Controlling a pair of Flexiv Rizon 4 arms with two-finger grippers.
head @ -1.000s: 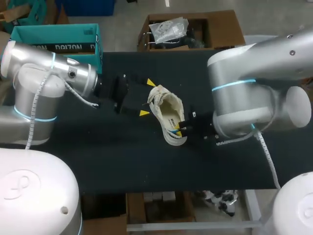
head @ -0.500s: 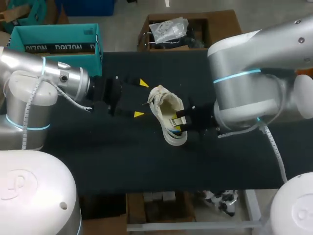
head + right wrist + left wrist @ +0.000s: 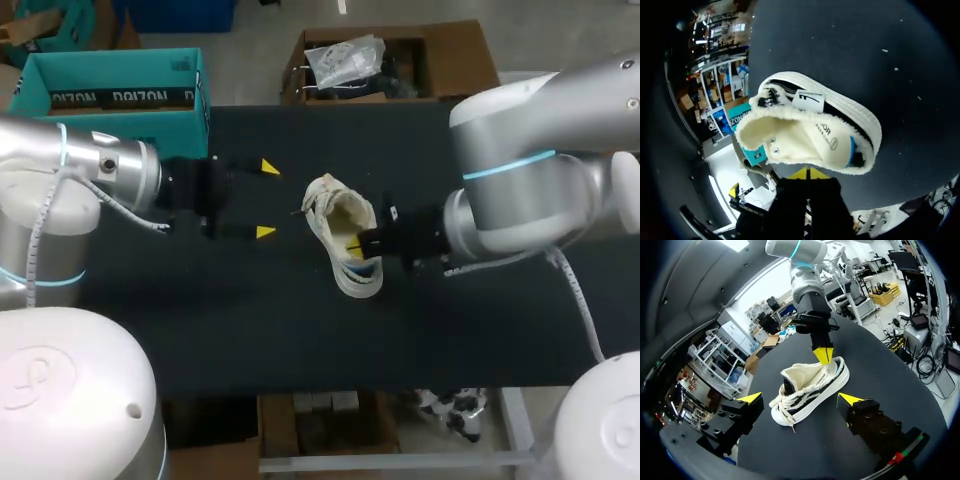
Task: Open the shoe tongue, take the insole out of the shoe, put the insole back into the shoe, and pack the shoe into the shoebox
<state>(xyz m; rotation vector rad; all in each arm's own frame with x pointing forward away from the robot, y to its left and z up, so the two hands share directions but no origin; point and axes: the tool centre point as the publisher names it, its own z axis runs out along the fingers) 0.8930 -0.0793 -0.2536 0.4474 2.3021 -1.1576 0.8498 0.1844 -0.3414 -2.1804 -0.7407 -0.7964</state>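
Left end effector (image 3: 266,200) sits well above the black surface (image 3: 250,330), its two yellow-tipped fingers spread wide apart with nothing between them. It faces the shoe (image 3: 345,235) from the toe side, near it but not touching. From the opposite side comes the right end effector (image 3: 358,243), whose fingers are pressed together into one yellow wedge. That wedge lies right at the fleecy collar rim, on the side of the shoe turned away from the left end effector, towards the heel. Whether any lining is nipped between the tips cannot be told. The shoe is a pale cream low sneaker with dark stripes along its side and white laces. It rests sole-down near the middle of the surface, between the two end effectors, toe end nearer the left one. Its mouth gapes open, and the right wrist view shows the insole (image 3: 829,136) lying inside, pale, with a blue patch at the heel. A teal shoebox (image 3: 110,95) stands at the far left corner of the surface, well apart from the shoe.
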